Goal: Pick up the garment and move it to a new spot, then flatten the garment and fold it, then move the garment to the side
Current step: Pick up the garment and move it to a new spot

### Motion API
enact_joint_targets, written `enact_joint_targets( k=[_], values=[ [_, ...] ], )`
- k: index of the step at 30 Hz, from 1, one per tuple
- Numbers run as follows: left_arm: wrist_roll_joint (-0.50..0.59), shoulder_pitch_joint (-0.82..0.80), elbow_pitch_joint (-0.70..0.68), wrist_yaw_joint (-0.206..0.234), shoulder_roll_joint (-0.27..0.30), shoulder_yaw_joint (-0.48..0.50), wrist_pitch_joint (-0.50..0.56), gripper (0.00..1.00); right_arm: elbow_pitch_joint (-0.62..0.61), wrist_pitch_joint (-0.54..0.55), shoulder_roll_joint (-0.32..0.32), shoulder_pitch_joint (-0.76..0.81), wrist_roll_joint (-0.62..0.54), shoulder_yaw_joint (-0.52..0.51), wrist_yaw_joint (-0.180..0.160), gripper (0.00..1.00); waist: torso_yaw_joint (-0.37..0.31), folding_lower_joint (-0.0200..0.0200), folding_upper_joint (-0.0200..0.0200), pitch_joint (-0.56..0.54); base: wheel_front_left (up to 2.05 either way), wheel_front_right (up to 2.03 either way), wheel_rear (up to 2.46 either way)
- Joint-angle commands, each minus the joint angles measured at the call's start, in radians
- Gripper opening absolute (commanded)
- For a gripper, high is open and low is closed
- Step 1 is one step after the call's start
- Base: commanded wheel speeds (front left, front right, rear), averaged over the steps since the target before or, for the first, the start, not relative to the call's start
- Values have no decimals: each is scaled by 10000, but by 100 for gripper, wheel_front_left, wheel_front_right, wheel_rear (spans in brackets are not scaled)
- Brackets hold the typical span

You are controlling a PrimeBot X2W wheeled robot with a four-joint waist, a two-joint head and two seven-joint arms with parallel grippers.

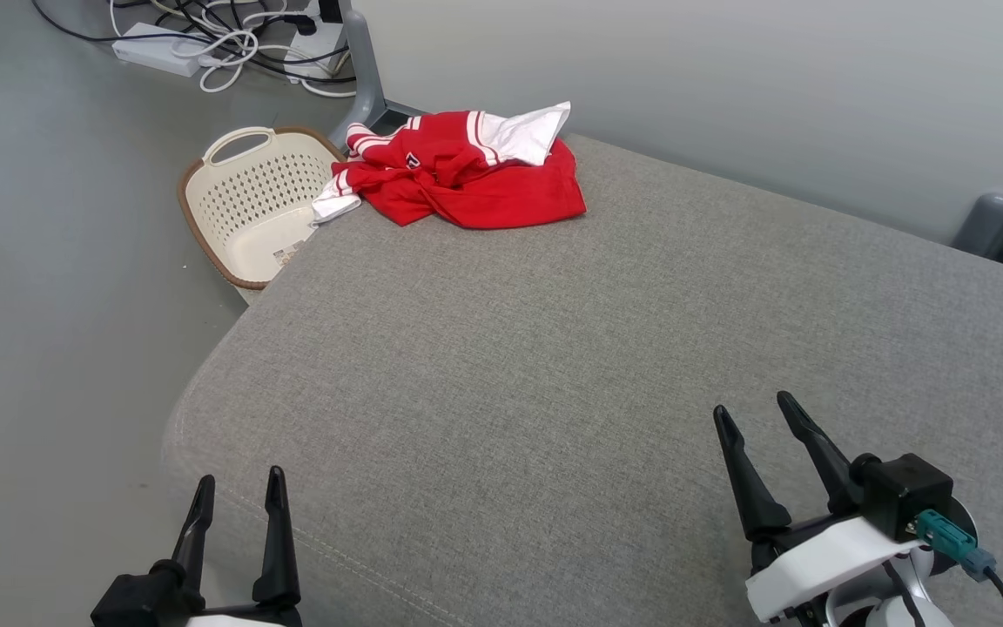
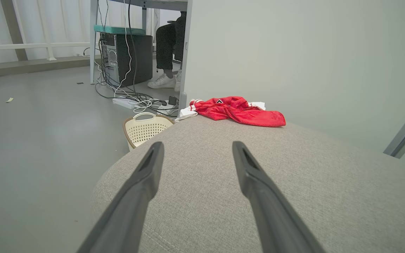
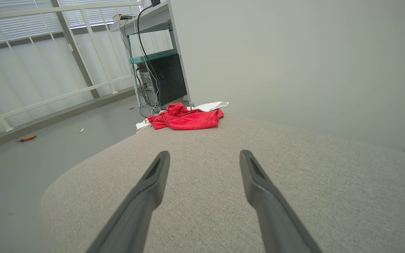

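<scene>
Head view: left gripper (image 1: 240,477) sat at the near left edge of the grey cushion (image 1: 554,366), fingers spread wide, nothing between them. Far ahead of it, cream basket (image 1: 258,187) stood on the floor (image 1: 57,261) against the cushion's edge. Garment (image 1: 484,187), red and white, lay bunched at the far corner, a white end overhanging toward the basket. Right gripper (image 1: 752,405) was wide, empty, over the near right; bare fabric ahead of both.
</scene>
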Motion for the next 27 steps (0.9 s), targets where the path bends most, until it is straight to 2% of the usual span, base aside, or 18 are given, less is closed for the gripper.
enact_joint_targets(
  k=[1,8,12,18,24,27],
  values=[
    [-58,-60,12,35,30,-43,-20,100,-32,45,-62,-33,-95,-69,1,100,-6,0,-1,43,0,0,0],
    [42,-659,-41,-43,30,-189,-20,100,-396,141,-66,-27,-327,-426,1,100,-241,0,-1,525,0,0,0],
    [203,-1634,-35,-386,239,-84,-18,100,-735,255,-66,-243,-589,-662,1,100,-545,0,-1,1044,0,0,0],
    [572,-4302,386,-827,1480,191,385,100,-1460,484,-65,-533,-950,-959,1,100,-1168,0,-1,1850,0,0,0],
    [337,-7282,1021,-1456,2864,631,1429,100,-2269,770,-62,-952,-1261,-1075,1,100,-2157,0,-1,2818,0,0,0],
    [301,-8129,1481,-1596,3222,655,1812,100,-2506,852,-63,-1093,-1385,-1127,1,100,-2494,0,-1,3151,0,0,0]
  ],
)
